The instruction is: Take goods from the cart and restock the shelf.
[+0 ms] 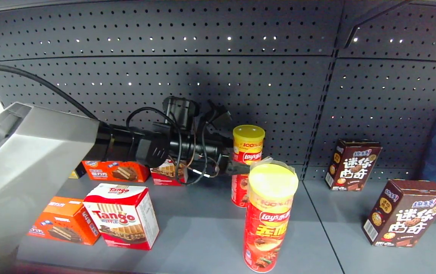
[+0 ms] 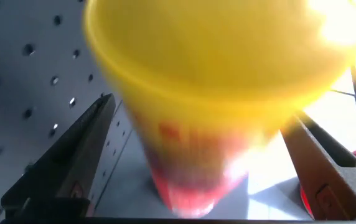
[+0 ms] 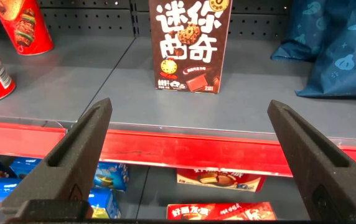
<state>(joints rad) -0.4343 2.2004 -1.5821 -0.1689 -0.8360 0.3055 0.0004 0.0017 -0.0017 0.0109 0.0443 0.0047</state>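
Straddling the rear chips can (image 1: 248,146), left tool (image 2: 201,112) gapes open; right tool (image 3: 188,104) likewise spread.

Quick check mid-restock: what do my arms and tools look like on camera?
Left arm: boxy silver-grey shell, then a black wrist section draped in looped black cables. Right tool: two matte black wedge-shaped fingers with grooved inner faces.
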